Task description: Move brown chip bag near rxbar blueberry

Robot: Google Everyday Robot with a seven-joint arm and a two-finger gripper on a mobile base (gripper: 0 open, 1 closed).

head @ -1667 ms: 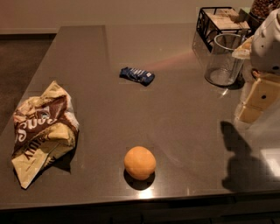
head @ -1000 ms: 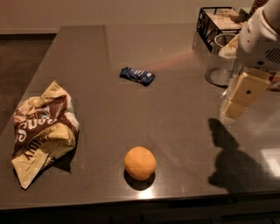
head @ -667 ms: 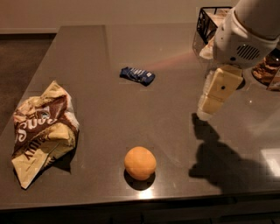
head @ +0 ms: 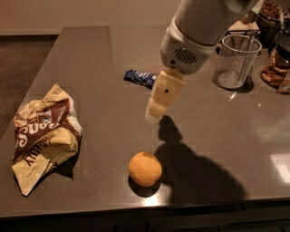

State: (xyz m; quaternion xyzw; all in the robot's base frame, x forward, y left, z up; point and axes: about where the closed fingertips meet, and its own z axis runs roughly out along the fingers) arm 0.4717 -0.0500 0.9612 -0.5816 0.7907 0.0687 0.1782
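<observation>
The brown chip bag (head: pixel 43 136), crumpled, brown and cream with white lettering, lies at the table's left front. The rxbar blueberry (head: pixel 140 77), a small dark blue bar, lies further back near the table's middle. My gripper (head: pixel 153 114) hangs above the table's middle, just in front and right of the bar and well to the right of the bag. It holds nothing that I can see. The arm's white body hides part of the table behind it.
An orange ball (head: pixel 145 169) sits near the front edge, below the gripper. A clear glass beaker (head: pixel 235 61) stands at the back right, with snack packets (head: pixel 274 68) and a wire basket (head: pixel 272 13) beside it. The grey table (head: pixel 90 59) drops off at left and front.
The arm has swung left from the right edge to over the table's middle, and the gripper now hangs close to the blue bar. Bag, bar and ball have not moved.
</observation>
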